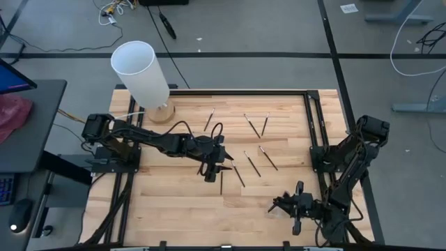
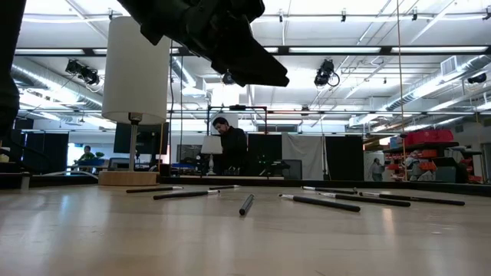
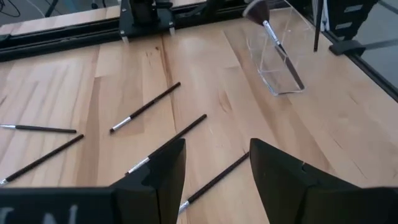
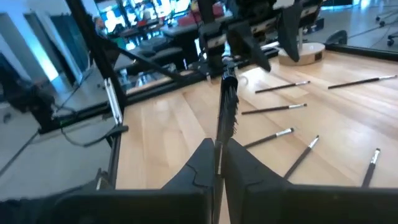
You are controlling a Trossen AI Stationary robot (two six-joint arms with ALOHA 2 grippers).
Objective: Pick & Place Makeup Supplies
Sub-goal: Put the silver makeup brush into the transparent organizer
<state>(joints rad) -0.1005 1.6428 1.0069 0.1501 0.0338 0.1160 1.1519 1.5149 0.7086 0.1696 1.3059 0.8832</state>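
Note:
Several thin dark makeup brushes [image 1: 252,164] lie scattered flat on the wooden table [image 1: 174,202], from the middle toward the far side. They also show in the low view [image 2: 322,202] and the left wrist view [image 3: 146,107]. My left gripper [image 1: 223,164] hangs open and empty above the middle of the table. In its wrist view [image 3: 217,149], one brush [image 3: 214,180] lies on the wood below the gap. My right gripper [image 1: 298,196] is near the front right, shut on one thin dark brush [image 4: 225,106]. My right gripper pinches the thin brush's shaft [image 4: 219,149] between its two fingers. The brush stands steeply across the fingers, one end up. The stretch that shows is off the table. The fingers hide its other end.
A big white cylinder [image 1: 143,70] stands on a round wooden base [image 1: 162,111] at the far left. A clear box [image 3: 283,74] with a fluffy brush [image 3: 273,37] leaning inside stands near my right gripper. Black arm mounts [image 1: 317,132] flank the table. A person [image 2: 230,146] stands beyond it.

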